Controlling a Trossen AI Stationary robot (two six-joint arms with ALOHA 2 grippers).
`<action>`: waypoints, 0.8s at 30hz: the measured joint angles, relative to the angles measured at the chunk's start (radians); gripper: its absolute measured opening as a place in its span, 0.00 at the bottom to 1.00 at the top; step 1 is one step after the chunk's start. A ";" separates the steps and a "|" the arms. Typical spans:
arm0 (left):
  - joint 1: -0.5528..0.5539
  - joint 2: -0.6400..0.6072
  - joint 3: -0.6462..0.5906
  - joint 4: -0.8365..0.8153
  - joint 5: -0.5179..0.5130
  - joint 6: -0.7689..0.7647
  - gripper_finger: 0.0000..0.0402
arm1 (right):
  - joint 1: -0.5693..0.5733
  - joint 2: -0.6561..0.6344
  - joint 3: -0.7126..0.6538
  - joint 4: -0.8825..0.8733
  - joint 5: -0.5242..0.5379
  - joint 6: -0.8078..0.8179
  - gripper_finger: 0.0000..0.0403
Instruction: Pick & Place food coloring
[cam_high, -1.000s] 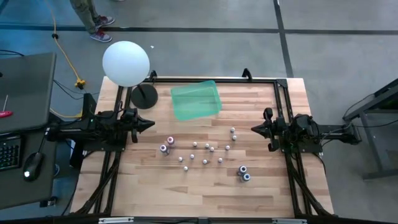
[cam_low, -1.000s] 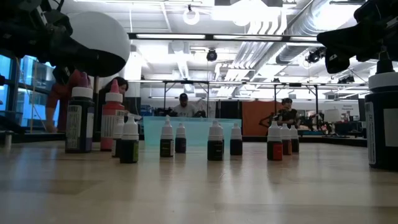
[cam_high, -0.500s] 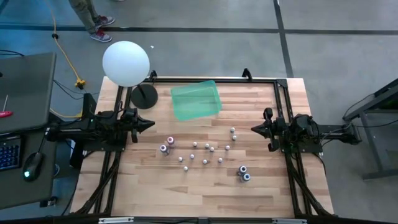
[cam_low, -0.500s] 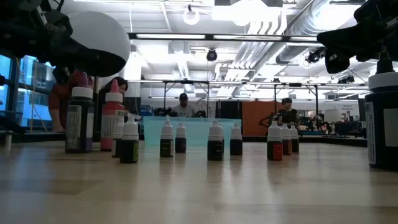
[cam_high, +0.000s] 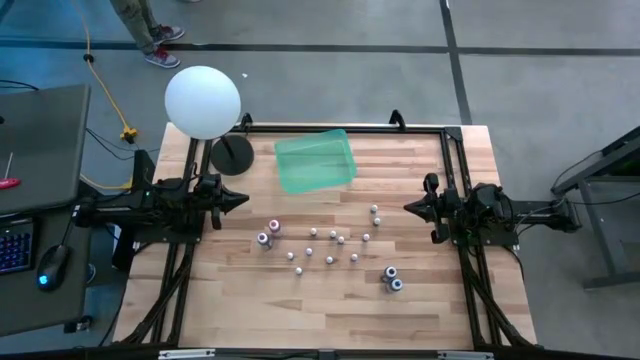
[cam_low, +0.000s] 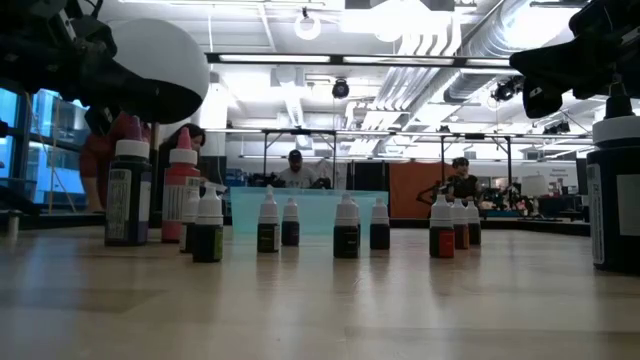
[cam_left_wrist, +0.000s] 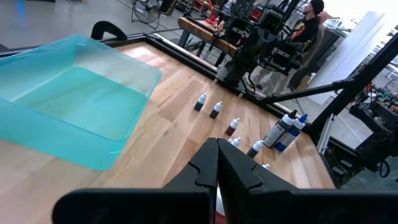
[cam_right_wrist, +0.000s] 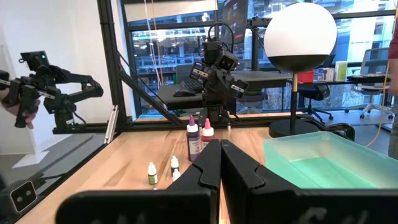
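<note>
Both shut grippers flank bottles (cam_high: 333, 238), seemingly clear of table edges (cam_high: 470, 128).

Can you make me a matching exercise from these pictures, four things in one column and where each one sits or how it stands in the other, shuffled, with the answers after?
Things
1. teal bin
2. white globe lamp
3. left gripper
4. pair of blue bottles

Places or states
A. shut, at the table's left edge, holding nothing
B. on the table's near right part
C. on the table's far left corner
D. empty, on the far middle of the table

Pairs: 1-D, 2-C, 3-A, 4-B
</note>
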 joint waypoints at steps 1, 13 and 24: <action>0.000 0.000 0.000 0.000 0.000 -0.002 0.00 | 0.000 0.000 0.000 0.000 0.000 0.000 0.00; 0.000 0.000 0.000 0.035 -0.005 -0.059 0.00 | 0.000 0.000 0.000 0.000 0.037 -0.072 0.00; 0.000 0.000 0.000 0.037 -0.084 -0.051 0.00 | 0.000 0.000 0.000 0.042 0.030 0.196 0.00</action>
